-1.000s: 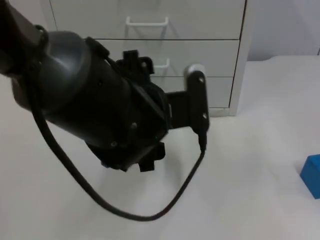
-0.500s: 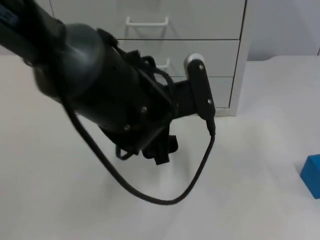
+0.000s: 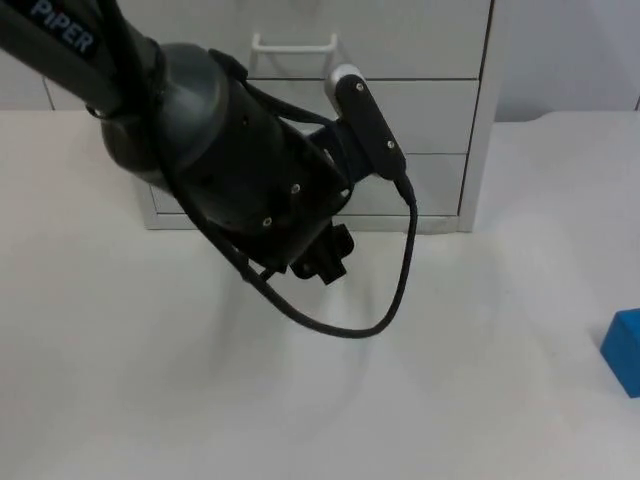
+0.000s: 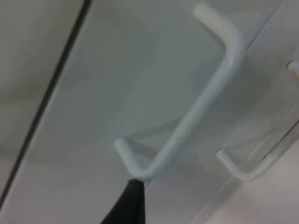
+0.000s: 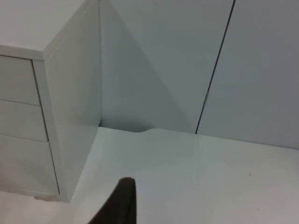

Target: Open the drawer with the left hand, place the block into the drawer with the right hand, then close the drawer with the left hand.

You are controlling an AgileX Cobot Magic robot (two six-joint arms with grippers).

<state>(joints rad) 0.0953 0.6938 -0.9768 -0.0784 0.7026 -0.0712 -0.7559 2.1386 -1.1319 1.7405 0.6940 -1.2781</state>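
Nearest me, the blue block (image 3: 624, 352) is sitting on the white bench (image 3: 480, 380) at about 4 o'clock of the top view, well apart from everything else. I'm seeing the left arm (image 3: 215, 165) reaching in from 10 o'clock and covering the middle of the white drawer unit (image 3: 440, 110). The left end effector (image 4: 128, 203) is hiding under the arm in the top view; in the left wrist view one black fingertip is sitting right at the lower bend of a white drawer handle (image 4: 196, 107), with a second handle (image 4: 247, 168) just beside it. I can't tell how wide it's set. All drawers are looking closed. The right end effector (image 5: 119, 203) is waiting off beside the unit's side panel, facing the grey partition wall (image 5: 187, 65); its spread I can't tell either.
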